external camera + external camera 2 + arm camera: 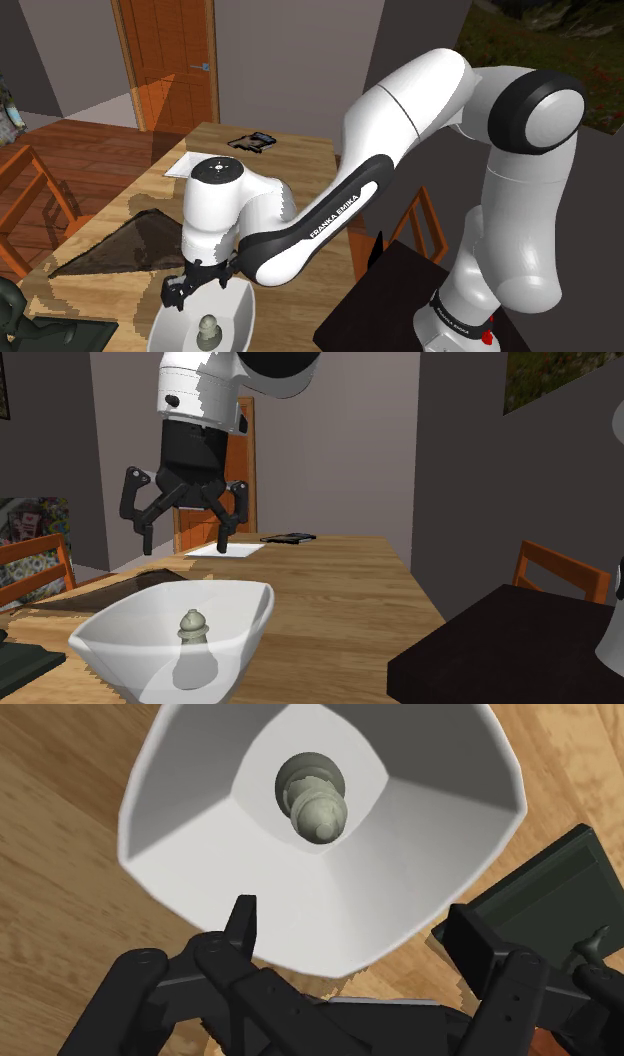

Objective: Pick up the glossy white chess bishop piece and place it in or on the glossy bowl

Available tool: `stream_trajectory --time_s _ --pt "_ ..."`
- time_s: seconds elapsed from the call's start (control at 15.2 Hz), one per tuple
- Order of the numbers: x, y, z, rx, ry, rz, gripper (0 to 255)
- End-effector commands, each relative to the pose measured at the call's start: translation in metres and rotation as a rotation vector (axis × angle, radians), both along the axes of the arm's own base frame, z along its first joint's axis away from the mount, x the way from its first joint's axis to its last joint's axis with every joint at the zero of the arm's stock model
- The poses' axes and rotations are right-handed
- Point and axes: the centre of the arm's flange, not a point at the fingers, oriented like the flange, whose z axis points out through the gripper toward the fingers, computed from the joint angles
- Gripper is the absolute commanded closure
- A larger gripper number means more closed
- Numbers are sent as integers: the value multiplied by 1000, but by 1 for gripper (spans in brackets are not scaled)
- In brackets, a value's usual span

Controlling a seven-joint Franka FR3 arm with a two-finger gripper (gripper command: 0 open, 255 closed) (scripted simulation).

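Greyish rounded bishop (315, 799) upright in smooth white squarish bowl (180, 824); claw (184, 542) spread, empty, above.

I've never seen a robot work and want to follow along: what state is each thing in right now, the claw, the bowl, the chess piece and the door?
bowl: right way up on the table.
bishop: upright inside the bowl, not held.
gripper: open, empty, above the bowl.
door: shut.
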Motion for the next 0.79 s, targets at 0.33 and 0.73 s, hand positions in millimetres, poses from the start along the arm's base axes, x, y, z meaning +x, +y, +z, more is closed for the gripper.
stream_trajectory --time_s 0.33,0.73 --pt "-8 -4 49 0 0 0 0" --pt "-8 -4 49 0 0 0 0"
